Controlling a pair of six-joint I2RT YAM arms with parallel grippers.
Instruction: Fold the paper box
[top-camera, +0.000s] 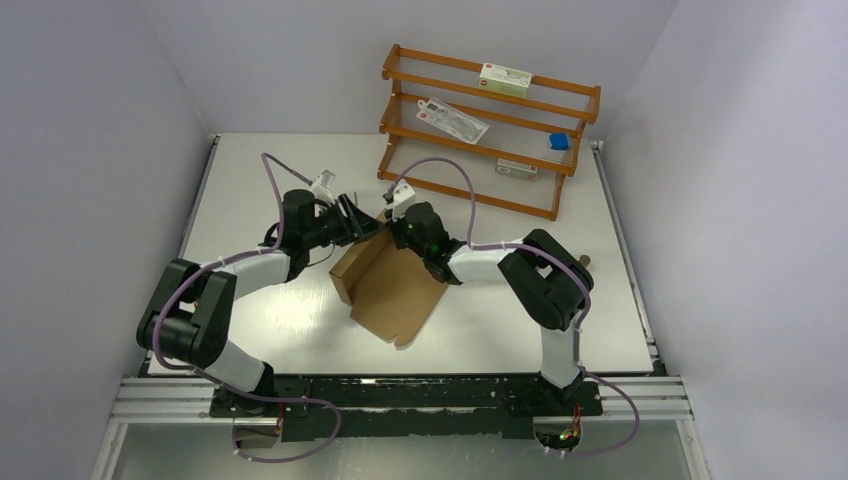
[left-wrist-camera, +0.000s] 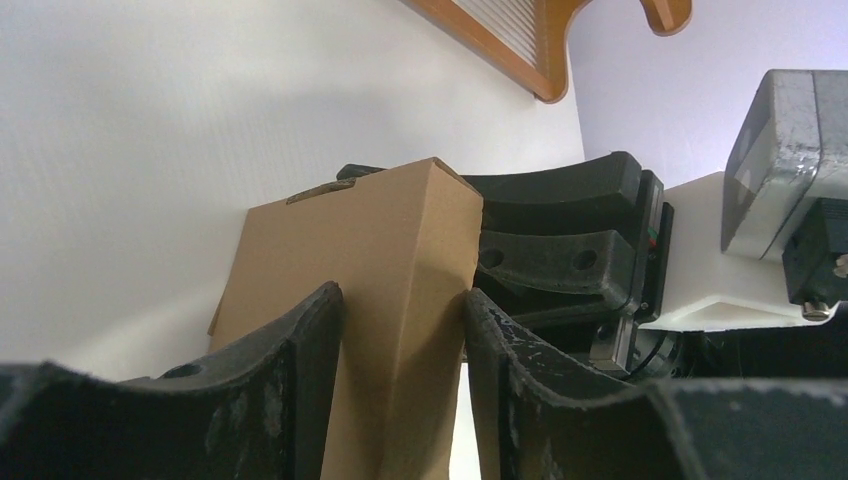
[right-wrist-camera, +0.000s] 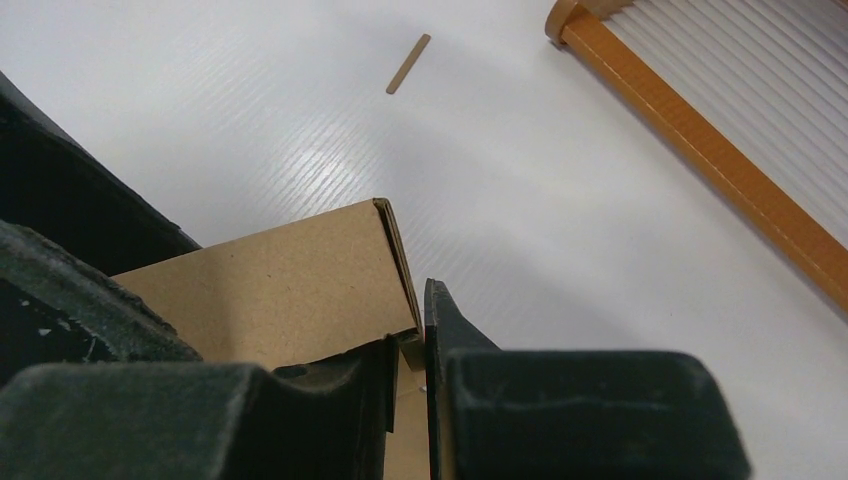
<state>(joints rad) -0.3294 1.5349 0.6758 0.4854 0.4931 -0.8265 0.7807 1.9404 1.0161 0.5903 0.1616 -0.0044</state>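
Note:
The paper box (top-camera: 395, 285) is plain brown cardboard lying mid-table, with its left and far walls folded up. My left gripper (top-camera: 358, 222) reaches the box's far corner from the left. In the left wrist view its fingers (left-wrist-camera: 305, 370) stand open on both sides of a creased upright wall (left-wrist-camera: 360, 240). My right gripper (top-camera: 398, 228) reaches the same corner from the right. In the right wrist view it (right-wrist-camera: 408, 335) is pinched on the thin edge of the wall (right-wrist-camera: 270, 290). The two grippers nearly touch, and the right one shows in the left wrist view (left-wrist-camera: 560, 250).
An orange wooden rack (top-camera: 490, 130) stands at the back right, holding a white and green carton (top-camera: 505, 80), a flat packet (top-camera: 452, 120) and a blue item (top-camera: 559, 142). A small brown strip (right-wrist-camera: 408, 64) lies on the white table beyond the box. Grey walls enclose the sides.

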